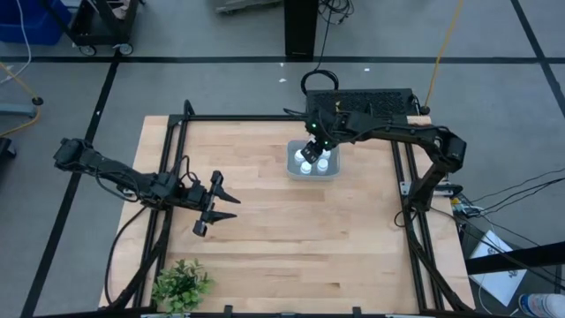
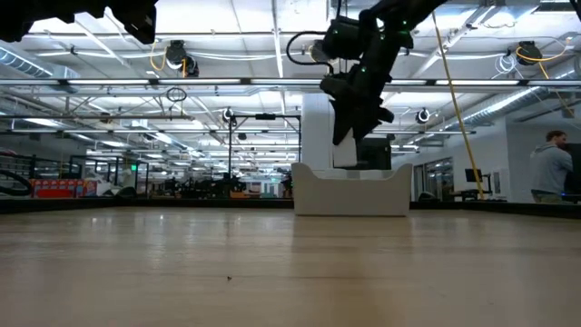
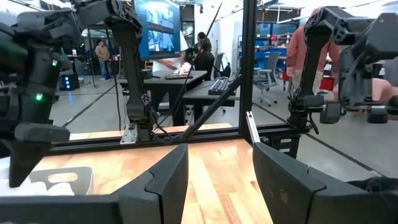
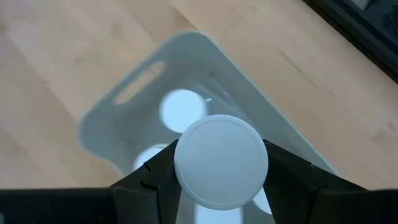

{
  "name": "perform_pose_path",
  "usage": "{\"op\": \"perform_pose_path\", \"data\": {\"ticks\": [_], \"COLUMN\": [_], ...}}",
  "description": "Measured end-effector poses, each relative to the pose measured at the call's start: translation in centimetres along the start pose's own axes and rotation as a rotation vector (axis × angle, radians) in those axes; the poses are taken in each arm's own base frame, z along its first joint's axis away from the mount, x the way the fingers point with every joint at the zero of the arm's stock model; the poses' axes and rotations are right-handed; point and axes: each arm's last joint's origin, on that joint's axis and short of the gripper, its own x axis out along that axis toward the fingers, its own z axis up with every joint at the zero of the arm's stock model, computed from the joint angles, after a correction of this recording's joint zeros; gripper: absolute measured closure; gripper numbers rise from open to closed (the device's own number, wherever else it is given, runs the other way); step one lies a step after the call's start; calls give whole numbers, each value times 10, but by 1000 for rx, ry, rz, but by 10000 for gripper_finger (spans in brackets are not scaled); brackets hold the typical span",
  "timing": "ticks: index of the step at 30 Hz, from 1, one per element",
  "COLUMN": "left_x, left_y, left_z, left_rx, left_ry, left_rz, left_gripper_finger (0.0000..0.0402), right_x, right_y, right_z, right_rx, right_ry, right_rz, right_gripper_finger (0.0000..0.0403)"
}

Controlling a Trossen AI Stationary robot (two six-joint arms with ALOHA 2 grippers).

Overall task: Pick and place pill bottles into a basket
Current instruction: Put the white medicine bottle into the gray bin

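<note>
The basket (image 1: 328, 174) is a small grey-blue tray at the far middle of the table, with several white pill bottles (image 1: 323, 164) standing in it. My right gripper (image 1: 309, 152) hangs over it, shut on another white pill bottle (image 4: 221, 160), whose round cap fills the right wrist view. Below that cap the basket (image 4: 124, 93) and several bottle caps (image 4: 182, 111) show. In the low view the right gripper (image 2: 352, 118) stands above the basket (image 2: 349, 191). My left gripper (image 1: 218, 201) waits open over the table's left part, level, near nothing. My right gripper pinches the pill bottle between its two fingers, one finger (image 4: 149, 180) on each side just under the cap's rim (image 4: 179, 163). The fingers slant down from above and from the far right. The bottle stands cap up, lifted clear above the basket.
A green leafy plant (image 1: 181, 284) stands at the near left corner. Black frame rails (image 1: 168, 177) run along the table's left, right and far sides. A black box (image 1: 362, 102) sits behind the far edge. People show in the room beyond.
</note>
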Motion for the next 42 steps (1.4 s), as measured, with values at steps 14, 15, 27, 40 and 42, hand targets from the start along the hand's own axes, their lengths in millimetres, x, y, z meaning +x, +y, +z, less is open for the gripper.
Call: {"op": "perform_pose_path", "data": {"ticks": [14,15,27,40,42], "left_x": [0,0,0,0,0], "left_y": [0,0,0,0,0], "left_z": [0,0,0,0,0], "left_rx": [12,12,17,22,21], "left_ry": [0,0,0,-1,-4], "left_rz": [1,1,1,1,1], "left_gripper_finger": [215,215,215,215,215], "right_x": [18,20,40,46,46], "right_y": [-8,-8,-14,-16,-16], "right_z": [-10,-11,-26,-29,-29], "right_rx": [21,25,38,30,30], "right_ry": [-11,-17,-27,-35,-32], "right_rz": [25,43,79,81,79], "right_gripper_finger": [229,229,229,229,229]}}
